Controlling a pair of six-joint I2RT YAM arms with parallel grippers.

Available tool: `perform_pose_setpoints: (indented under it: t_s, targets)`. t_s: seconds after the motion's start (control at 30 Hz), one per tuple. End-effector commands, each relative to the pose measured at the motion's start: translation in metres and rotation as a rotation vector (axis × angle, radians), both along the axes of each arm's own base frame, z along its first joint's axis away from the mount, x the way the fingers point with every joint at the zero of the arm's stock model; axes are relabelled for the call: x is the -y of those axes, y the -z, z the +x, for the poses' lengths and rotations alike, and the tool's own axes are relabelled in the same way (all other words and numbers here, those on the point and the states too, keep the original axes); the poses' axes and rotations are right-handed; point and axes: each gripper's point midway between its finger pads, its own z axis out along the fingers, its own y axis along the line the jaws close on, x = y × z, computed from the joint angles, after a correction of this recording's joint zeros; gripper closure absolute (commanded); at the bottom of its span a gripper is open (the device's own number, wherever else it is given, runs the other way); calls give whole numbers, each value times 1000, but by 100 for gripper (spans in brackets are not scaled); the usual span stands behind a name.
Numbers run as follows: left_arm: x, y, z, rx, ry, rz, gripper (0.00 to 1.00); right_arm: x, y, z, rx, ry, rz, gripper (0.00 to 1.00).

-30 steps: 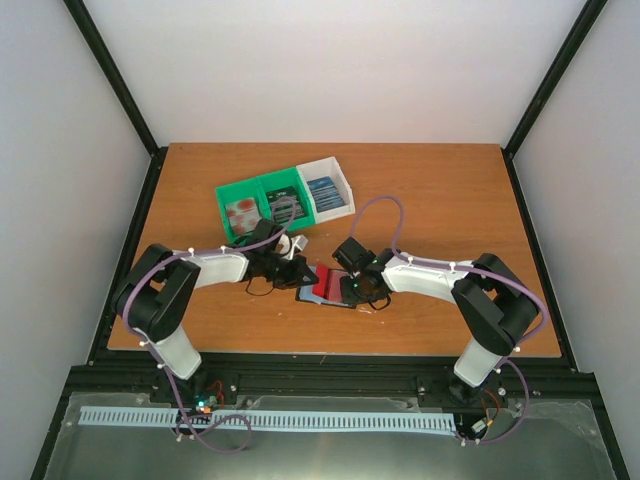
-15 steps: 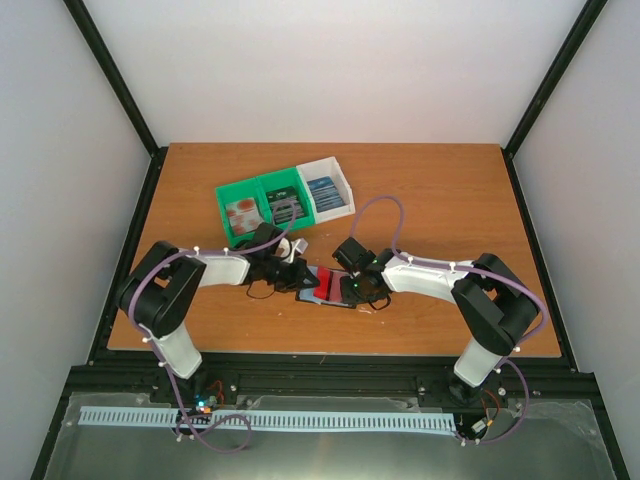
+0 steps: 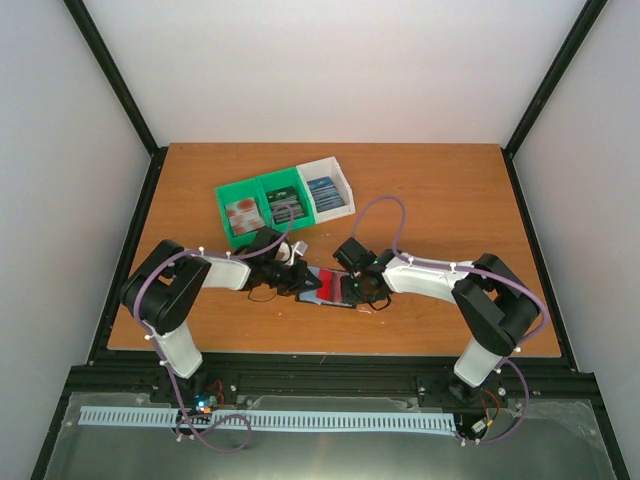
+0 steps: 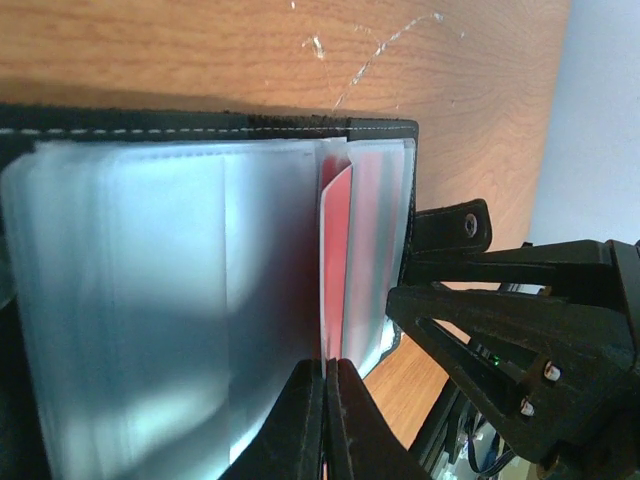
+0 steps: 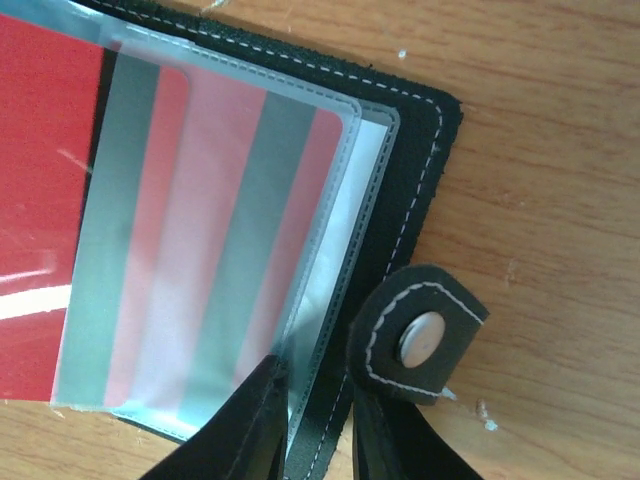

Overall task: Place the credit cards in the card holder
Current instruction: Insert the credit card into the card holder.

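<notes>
The black folding card holder has a line of white stitching along its rim. Its black snap tab bears a silver stud ringed with the same white thread. The frosted grey-blue plastic sleeves show red and grey bands through them. The flat red plastic card is solid red. The wooden table is orange-brown with grain and white scuffs. Near its far edge, the three-compartment plastic bin is green, with one white end compartment.

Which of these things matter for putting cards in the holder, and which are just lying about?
In the job: card holder; red card; left pincer gripping it; right pincer on the holder's edge; spare cards.

Just there: bin storing the spare cards; table.
</notes>
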Motion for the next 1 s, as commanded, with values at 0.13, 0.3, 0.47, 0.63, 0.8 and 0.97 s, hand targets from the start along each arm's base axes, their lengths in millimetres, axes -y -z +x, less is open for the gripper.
perform_pose_setpoints:
  t_s: [0.13, 0.3, 0.47, 0.63, 0.8, 0.97]
  targets:
    - [15, 10, -6, -18, 35, 11, 100, -9, 11, -7, -27, -6, 50, 84]
    - [20, 10, -8, -21, 59, 3, 99, -10, 11, -7, -24, 2, 59, 85]
    - [30, 12, -13, -31, 88, 12, 97, -11, 10, -7, -19, 11, 72, 85]
    - [37, 14, -14, -34, 99, 19, 97, -11, 9, -7, -14, 19, 81, 86]
    - [36, 16, -16, -46, 91, 33, 92, -11, 6, -6, -4, 26, 92, 86]
    - [28, 9, -13, -26, 76, 98, 80, -9, 0, -4, 19, 37, 96, 86]
